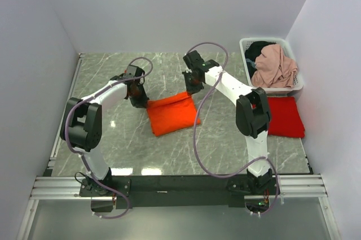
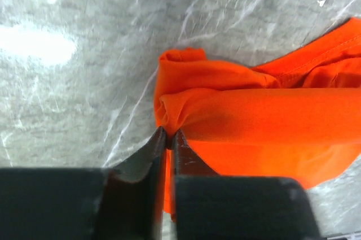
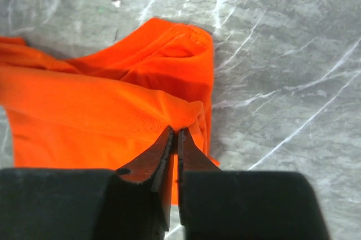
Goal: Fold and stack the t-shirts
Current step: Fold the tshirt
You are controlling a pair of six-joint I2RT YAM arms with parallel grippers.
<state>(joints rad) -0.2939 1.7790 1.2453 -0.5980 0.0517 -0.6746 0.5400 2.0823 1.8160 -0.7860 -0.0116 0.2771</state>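
The bright orange t-shirt [image 1: 171, 113] lies folded in a compact rectangle at the middle of the marble table. My left gripper [image 1: 140, 101] is at its far left corner, and in the left wrist view the gripper [image 2: 169, 136] has its jaws pinched on a fold of the orange cloth [image 2: 254, 116]. My right gripper [image 1: 193, 86] is at the far right corner. In the right wrist view the gripper [image 3: 175, 132] is likewise shut on the orange cloth's [image 3: 101, 104] edge. The deeper red t-shirt [image 1: 285, 117] lies folded flat at the right side of the table.
A white laundry basket [image 1: 243, 45] stands at the back right, holding a pink garment [image 1: 274, 66] and dark clothes. White walls close in the table on the left, back and right. The right arm's elbow rises beside the red t-shirt.
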